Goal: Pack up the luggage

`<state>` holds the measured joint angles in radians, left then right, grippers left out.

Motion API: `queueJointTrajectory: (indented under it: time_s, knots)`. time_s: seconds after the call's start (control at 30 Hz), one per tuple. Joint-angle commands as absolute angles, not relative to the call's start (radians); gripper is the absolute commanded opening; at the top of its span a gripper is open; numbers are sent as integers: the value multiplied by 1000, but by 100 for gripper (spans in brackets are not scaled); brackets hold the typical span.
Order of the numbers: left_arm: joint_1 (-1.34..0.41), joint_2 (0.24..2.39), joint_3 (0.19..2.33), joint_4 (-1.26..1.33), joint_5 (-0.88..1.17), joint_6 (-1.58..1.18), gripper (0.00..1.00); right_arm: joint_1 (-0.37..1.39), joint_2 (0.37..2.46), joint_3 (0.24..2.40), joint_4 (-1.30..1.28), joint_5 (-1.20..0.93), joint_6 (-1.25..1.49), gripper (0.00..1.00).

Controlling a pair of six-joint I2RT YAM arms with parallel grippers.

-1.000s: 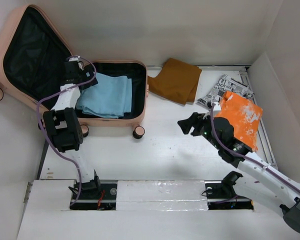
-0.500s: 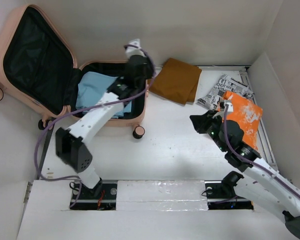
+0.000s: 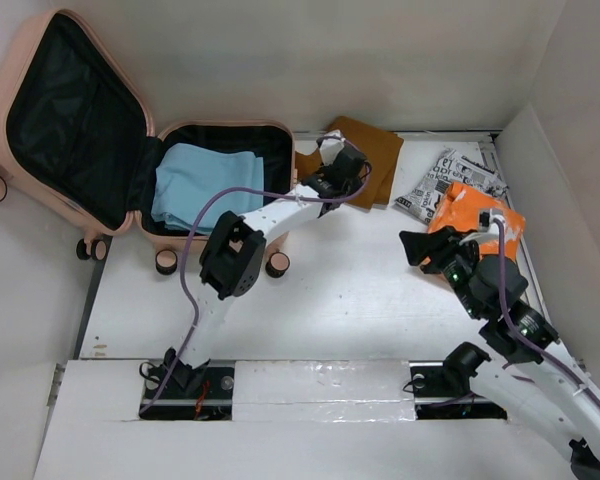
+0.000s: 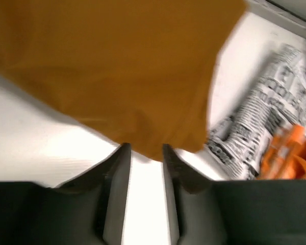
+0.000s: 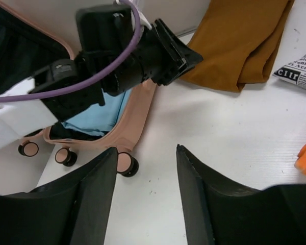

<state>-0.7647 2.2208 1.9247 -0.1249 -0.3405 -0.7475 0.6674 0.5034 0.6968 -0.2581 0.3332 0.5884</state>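
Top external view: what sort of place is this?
Probably a staged robot test cell: a white table boxed in by plain white walls, with a pink suitcase and folded brown cloth laid out.

Seen from above, bases at 6 o'clock, the left arm (image 3: 280, 212) and right arm (image 3: 548, 385) are smooth white links joined by blocky black motor housings, each trailing a thin purple cable (image 5: 136, 25), with a green light (image 3: 452, 267) at 4 o'clock of the black right gripper (image 3: 412, 247), whose fingers (image 5: 92, 199) are broad and dark.
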Motion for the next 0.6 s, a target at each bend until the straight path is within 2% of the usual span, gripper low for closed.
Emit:
queueJointTrajectory:
  time_s: [0.0, 0.03, 0.07, 0.13, 0.17, 0.3, 0.43, 0.57]
  knots:
    - [-753, 2212, 1965, -146, -434, -906, 29, 661, 488, 741, -324, 362, 586, 57]
    - [-744, 2212, 1941, -146, -445, -987, 38, 661, 488, 741, -324, 362, 586, 57]
    - [-744, 2212, 1915, -146, -455, -1030, 42, 661, 488, 741, -324, 347, 574, 57]
    - [-735, 2200, 1846, -126, -474, -1092, 73, 661, 501, 741, -324, 319, 565, 57]
    - [-735, 2200, 1836, -126, -488, -1138, 83, 661, 502, 741, -324, 310, 565, 58]
    - [-709, 2278, 1919, -230, -466, -1247, 85, 661, 535, 732, -314, 284, 555, 60]
    - [-686, 2319, 1896, -219, -416, -1311, 87, 661, 535, 719, -302, 264, 546, 65]
    - [-664, 2408, 2014, -251, -383, -1338, 87, 661, 535, 710, -290, 227, 546, 65]
